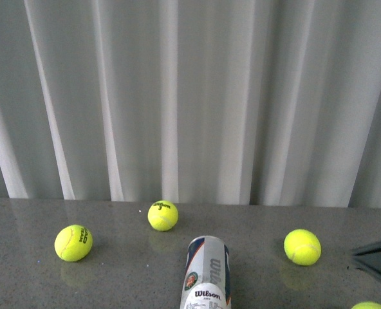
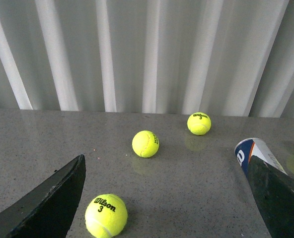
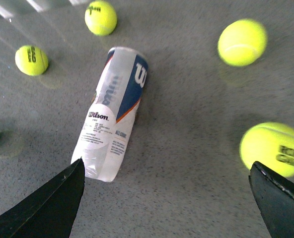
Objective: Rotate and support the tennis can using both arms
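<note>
The tennis can [image 1: 206, 273] lies on its side on the grey table, its long axis running away from me, Wilson label up. It also shows in the right wrist view [image 3: 112, 109] and its far end shows in the left wrist view [image 2: 256, 151]. My right gripper [image 3: 167, 198] is open and empty above the table, the can's near end beside one finger [image 3: 52, 203]. A black tip of it shows at the front view's right edge [image 1: 380, 257]. My left gripper [image 2: 172, 198] is open and empty, the can next to one finger [image 2: 281, 198].
Yellow tennis balls lie around the can: at left [image 1: 73, 243], behind it [image 1: 163, 215], at right [image 1: 302, 247] and at the near right edge [image 1: 369, 305]. One ball lies near my left gripper [image 2: 106, 215]. A grey curtain [image 1: 190, 96] hangs behind the table.
</note>
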You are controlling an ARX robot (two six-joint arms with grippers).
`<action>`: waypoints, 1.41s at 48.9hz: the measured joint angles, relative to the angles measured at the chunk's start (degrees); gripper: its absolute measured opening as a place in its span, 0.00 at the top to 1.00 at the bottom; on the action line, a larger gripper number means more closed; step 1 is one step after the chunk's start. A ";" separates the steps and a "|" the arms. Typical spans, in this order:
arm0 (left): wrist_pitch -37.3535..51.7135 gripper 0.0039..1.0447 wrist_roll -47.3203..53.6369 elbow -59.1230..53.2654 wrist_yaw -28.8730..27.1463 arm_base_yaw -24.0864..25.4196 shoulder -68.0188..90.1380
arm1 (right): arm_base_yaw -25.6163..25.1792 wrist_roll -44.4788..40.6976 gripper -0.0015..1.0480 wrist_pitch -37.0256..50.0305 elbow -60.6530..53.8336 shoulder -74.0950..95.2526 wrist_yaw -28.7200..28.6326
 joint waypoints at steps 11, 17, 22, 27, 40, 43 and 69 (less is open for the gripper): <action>0.00 0.06 0.00 0.00 0.00 0.00 0.00 | 6.99 1.25 0.07 -0.48 14.82 23.78 1.25; 0.00 0.06 0.00 0.00 0.00 0.00 0.00 | 8.63 1.79 0.07 -1.64 20.59 31.12 2.62; 0.00 0.06 0.00 0.00 0.00 0.00 0.00 | 9.73 2.49 0.07 -2.51 24.55 35.58 2.56; 0.00 0.06 0.00 0.00 0.00 0.00 0.00 | 10.93 3.34 0.07 -3.76 28.39 39.28 2.36; 0.00 0.06 0.00 0.00 0.00 0.00 0.00 | 13.42 4.83 0.07 -6.38 35.23 44.72 1.66; 0.00 0.06 0.00 0.00 -0.02 0.00 0.00 | 13.99 5.22 0.07 -7.13 37.05 46.21 1.68; 0.00 0.06 0.00 0.00 0.00 0.00 0.00 | 16.04 8.28 0.17 -11.43 47.17 58.69 2.34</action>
